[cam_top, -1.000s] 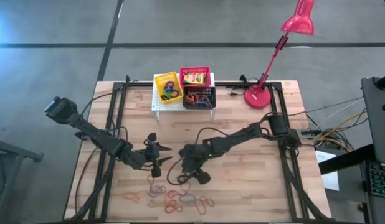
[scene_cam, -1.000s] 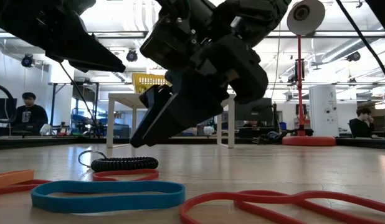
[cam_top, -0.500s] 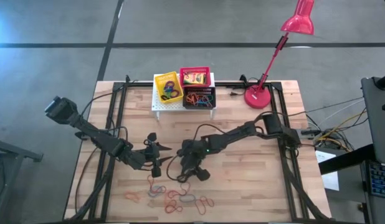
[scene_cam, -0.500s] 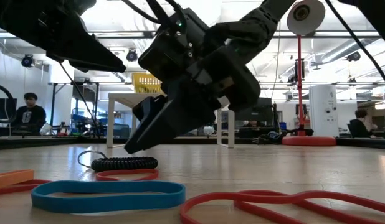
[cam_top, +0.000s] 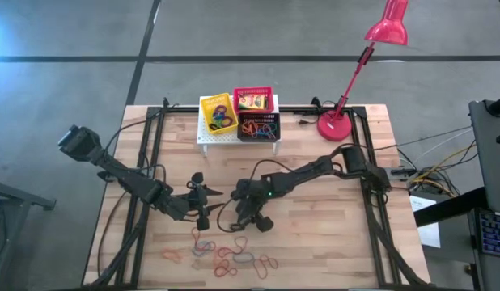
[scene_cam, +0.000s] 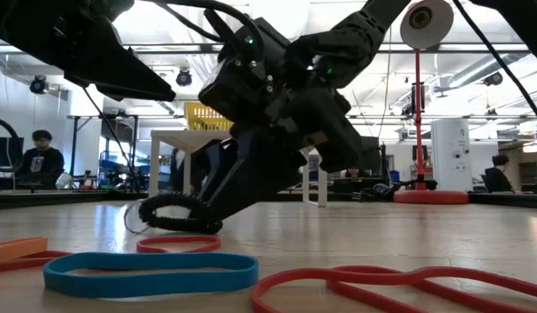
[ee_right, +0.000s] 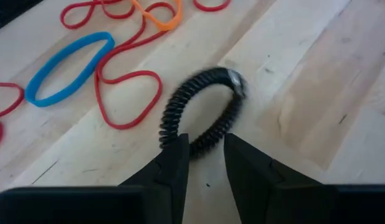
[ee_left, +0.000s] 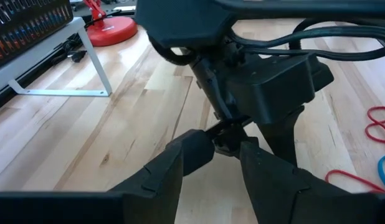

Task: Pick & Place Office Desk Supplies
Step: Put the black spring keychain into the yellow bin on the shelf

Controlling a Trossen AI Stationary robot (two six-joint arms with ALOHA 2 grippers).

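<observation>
While thin rubber loops (cam_top: pixel 226 255) in red, orange and blue lay scattered flat along the near edge of the wooden plank tabletop (cam_top: pixel 315 242), a wide blue band (scene_cam: pixel 151 272) and long red loops (scene_cam: pixel 407 285) lay nearest in the low view. Just beyond them, toward the middle of the tabletop, the right gripper (cam_top: pixel 252 217) pointed down at a black coiled loop (ee_right: pixel 202 118), ribbed like a spring and bent into an arch. Its two dark fingers (ee_right: pixel 174 163) pinched the coil's lower stretch between them, and the coil sat partly raised off the wood in the low view (scene_cam: pixel 177 211). Close to its left, the left gripper (cam_top: pixel 203 204) hovered with its blunt fingers (ee_left: pixel 192 149) parted and nothing between them. At the far edge, a white wire stand (cam_top: pixel 203 139) carried yellow (cam_top: pixel 218 114), red (cam_top: pixel 252 100) and black (cam_top: pixel 258 128) mesh baskets, with a red desk lamp (cam_top: pixel 337 123) beside them to the right.
</observation>
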